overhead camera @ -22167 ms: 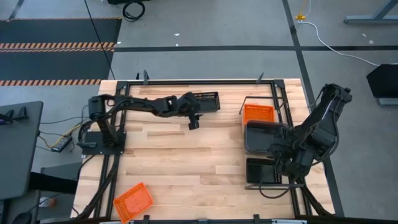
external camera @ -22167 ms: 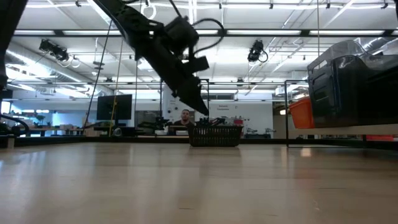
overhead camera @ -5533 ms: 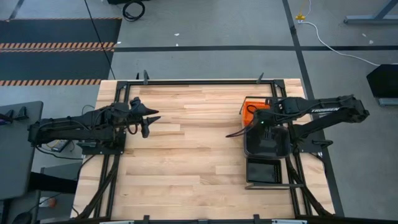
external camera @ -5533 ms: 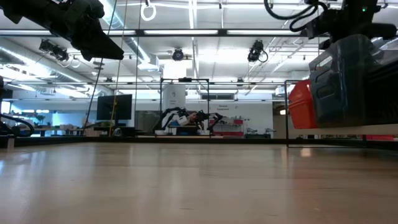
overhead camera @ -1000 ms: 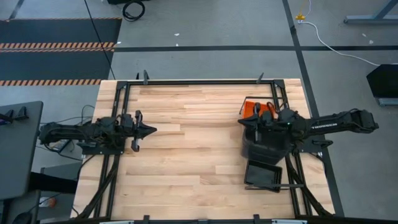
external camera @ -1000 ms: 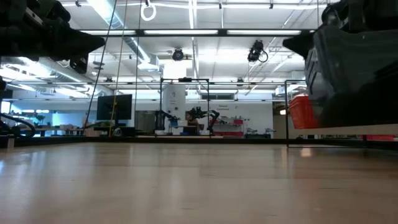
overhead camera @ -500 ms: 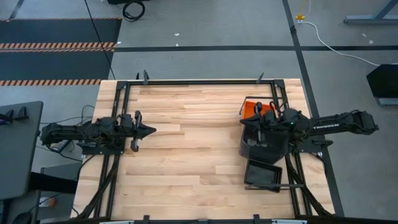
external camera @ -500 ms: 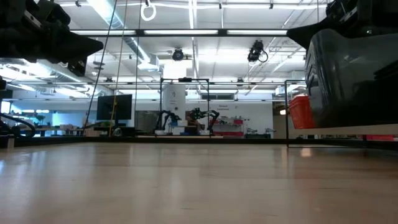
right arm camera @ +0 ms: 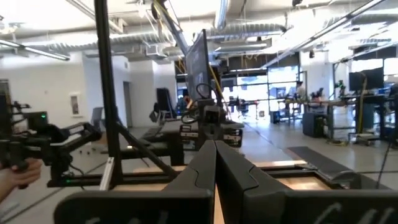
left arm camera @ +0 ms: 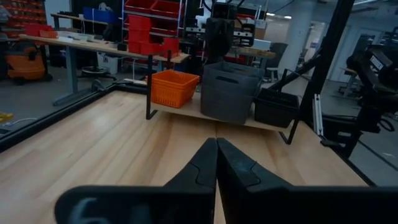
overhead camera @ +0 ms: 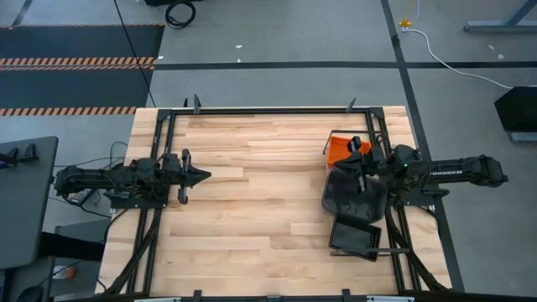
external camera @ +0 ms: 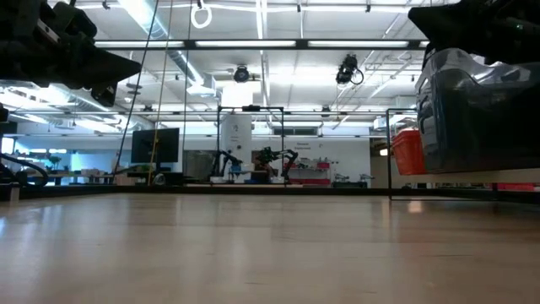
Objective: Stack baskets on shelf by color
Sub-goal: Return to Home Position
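Observation:
The shelf (left arm camera: 186,113), a light board in a dark frame, stands at the table's right side. On it, from far to near, sit an orange basket (overhead camera: 339,150), a stack of dark grey baskets (overhead camera: 352,195) and a black basket (overhead camera: 356,237) that lies skewed. My right gripper (overhead camera: 359,164) is shut and empty above the grey stack (left arm camera: 229,92), its fingers (right arm camera: 216,149) pointing toward the table's left edge. Whether it touches the stack I cannot tell. My left gripper (overhead camera: 205,175) waits shut and empty over the table's left part.
The table's black frame (overhead camera: 268,110) runs along its edges, with posts near the shelf (left arm camera: 323,74). The bare wooden top (overhead camera: 260,201) spreads between the two arms. The room behind holds racks and benches.
My right gripper has risen a little and is still above the grey stack. The stack, tipped and raised a second ago, now stands level on the shelf.

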